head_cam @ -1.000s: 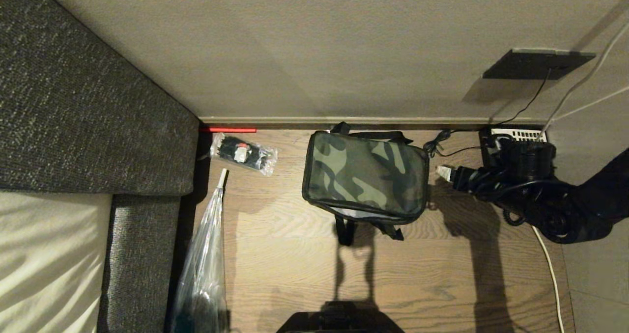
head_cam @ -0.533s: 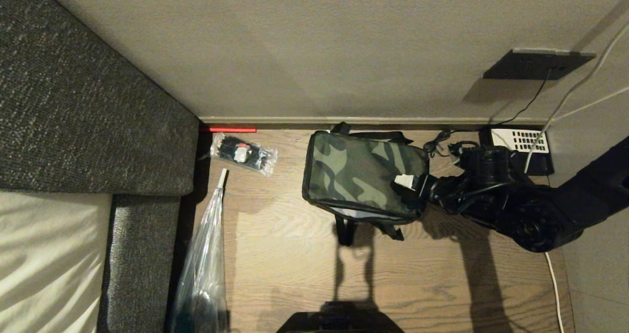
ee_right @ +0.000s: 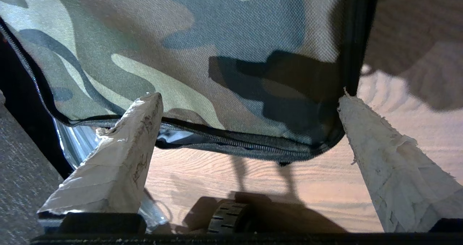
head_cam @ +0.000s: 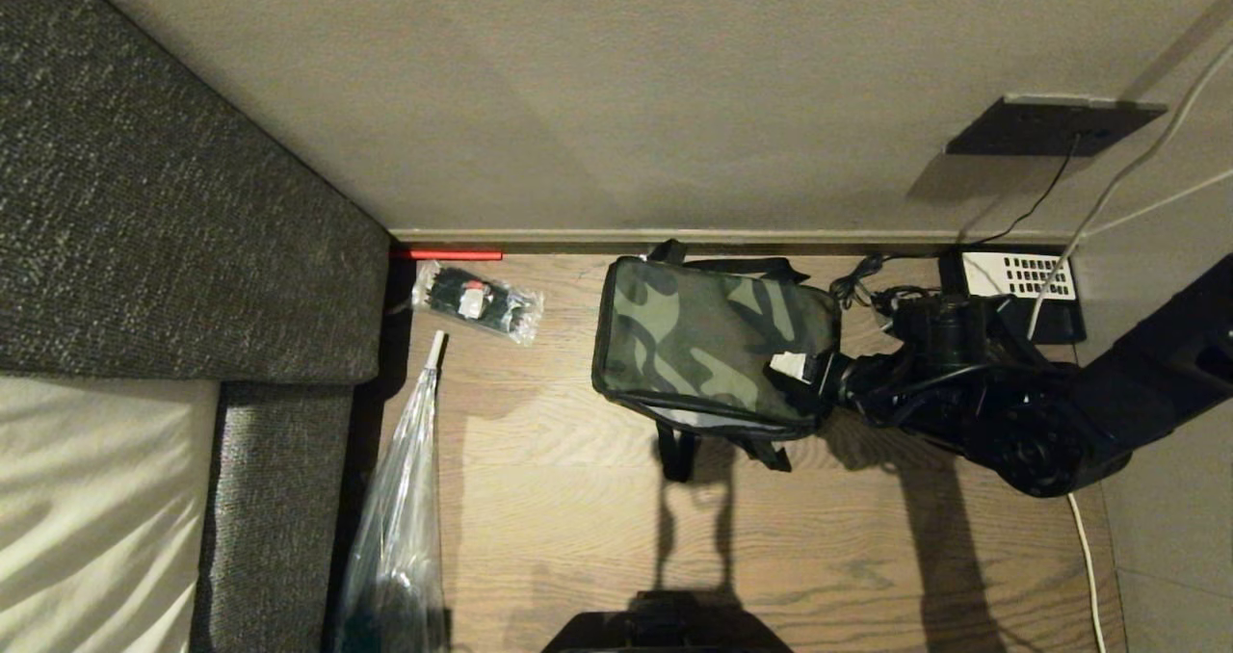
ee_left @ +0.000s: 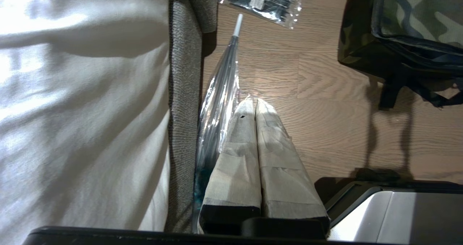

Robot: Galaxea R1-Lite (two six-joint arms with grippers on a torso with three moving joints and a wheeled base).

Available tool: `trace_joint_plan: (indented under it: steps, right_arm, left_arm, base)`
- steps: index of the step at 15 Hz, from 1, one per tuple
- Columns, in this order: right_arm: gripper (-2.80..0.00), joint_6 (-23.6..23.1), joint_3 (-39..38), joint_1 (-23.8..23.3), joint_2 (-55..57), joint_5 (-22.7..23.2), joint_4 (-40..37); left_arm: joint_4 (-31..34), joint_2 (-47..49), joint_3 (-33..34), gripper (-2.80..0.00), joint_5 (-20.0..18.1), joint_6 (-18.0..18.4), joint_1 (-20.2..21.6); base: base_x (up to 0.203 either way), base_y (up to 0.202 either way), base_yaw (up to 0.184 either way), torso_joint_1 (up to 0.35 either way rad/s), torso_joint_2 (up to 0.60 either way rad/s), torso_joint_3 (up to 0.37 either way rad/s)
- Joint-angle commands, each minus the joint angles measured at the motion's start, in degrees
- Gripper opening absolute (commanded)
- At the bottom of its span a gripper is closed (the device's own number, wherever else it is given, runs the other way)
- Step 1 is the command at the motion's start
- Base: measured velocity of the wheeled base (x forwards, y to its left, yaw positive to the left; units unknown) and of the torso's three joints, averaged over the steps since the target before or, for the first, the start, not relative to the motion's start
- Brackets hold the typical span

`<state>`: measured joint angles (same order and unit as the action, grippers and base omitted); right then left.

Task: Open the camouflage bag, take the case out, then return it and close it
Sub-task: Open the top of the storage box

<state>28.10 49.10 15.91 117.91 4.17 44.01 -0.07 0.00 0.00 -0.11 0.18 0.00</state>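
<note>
The camouflage bag (head_cam: 713, 340) stands on the wooden floor close to the wall, lid down. Along its near edge the black zipper (ee_right: 235, 140) gapes a little and pale lining shows. My right gripper (head_cam: 804, 374) reaches in from the right over the bag's near right corner. Its taped fingers are open wide above the lid (ee_right: 181, 39), holding nothing (ee_right: 247, 97). My left gripper (ee_left: 249, 102) is parked high by the sofa, shut and empty; the bag (ee_left: 416, 13) lies far off to its side. The case is hidden.
A grey sofa (head_cam: 173, 229) fills the left side, with a folded clear umbrella (head_cam: 405, 499) leaning beside it. A small clear packet (head_cam: 477, 303) lies left of the bag. A black phone with white keys (head_cam: 1021, 277) and cables (head_cam: 1084, 537) sit at the right.
My right arm swung left from over the phone to the bag's near right corner, uncovering the phone. Its fingers stayed open. The bag has not moved.
</note>
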Motion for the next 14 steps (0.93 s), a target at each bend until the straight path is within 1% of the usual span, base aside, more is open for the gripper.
trace_joint_plan:
  steps: [1, 2, 5, 11, 14]
  right_arm:
    - [0.0, -1.6, 0.5, -0.9, -0.4, 0.1, 0.3]
    - [0.0, -2.7, 0.2, -1.2, -0.1, 0.5, 0.2]
    - [0.0, -3.2, 0.5, -1.2, 1.4, 0.6, -0.1]
    - [0.0, -2.7, 1.0, -1.1, 4.0, 0.7, 0.0]
    - [0.0, -2.1, 2.5, 0.0, 5.4, 0.8, 0.2]
  left_arm:
    - [0.0, 0.0, 0.0, -2.8, 0.0, 0.0, 0.0]
    - [0.0, 0.0, 0.0, -2.8, 0.0, 0.0, 0.0]
    - [0.0, 0.0, 0.0, -2.8, 0.0, 0.0, 0.0]
    - [0.0, 0.0, 0.0, -2.8, 0.0, 0.0, 0.0]
    - [0.0, 0.0, 0.0, -2.8, 0.0, 0.0, 0.0]
  base:
    - [0.0, 0.0, 0.0, 0.0, 0.0, 0.0]
    - [0.0, 0.0, 0.0, 0.0, 0.0, 0.0]
    - [0.0, 0.0, 0.0, 0.0, 0.0, 0.0]
    - [0.0, 0.0, 0.0, 0.0, 0.0, 0.0]
    - [0.0, 0.0, 0.0, 0.0, 0.0, 0.0]
